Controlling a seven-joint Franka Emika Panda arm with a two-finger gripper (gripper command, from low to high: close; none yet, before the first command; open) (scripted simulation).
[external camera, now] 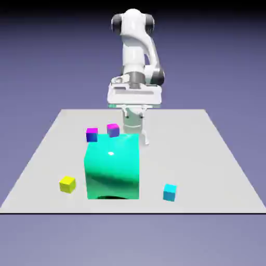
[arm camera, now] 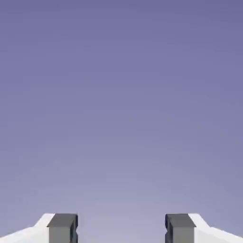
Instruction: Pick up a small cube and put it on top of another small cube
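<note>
- While nothing is held, the gripper (arm camera: 121, 230) is seen with its jaws parted and only blue-violet backdrop between the 2 grey fingertips (arm camera: 61, 228).
- The small cyan cube (external camera: 170, 191) is found resting on the table (external camera: 218, 156), toward the exterior view's right, well apart from the arm (external camera: 136, 57).
- The big glossy green cylinder (external camera: 112, 166) stands between hand and target; it could be struck if a low, direct path is taken.
- The 2 magenta-topped blue cubes (external camera: 92, 134) sit near the hand and could be nudged.
- The yellow cube (external camera: 67, 184) could be mistaken for the target.
</note>
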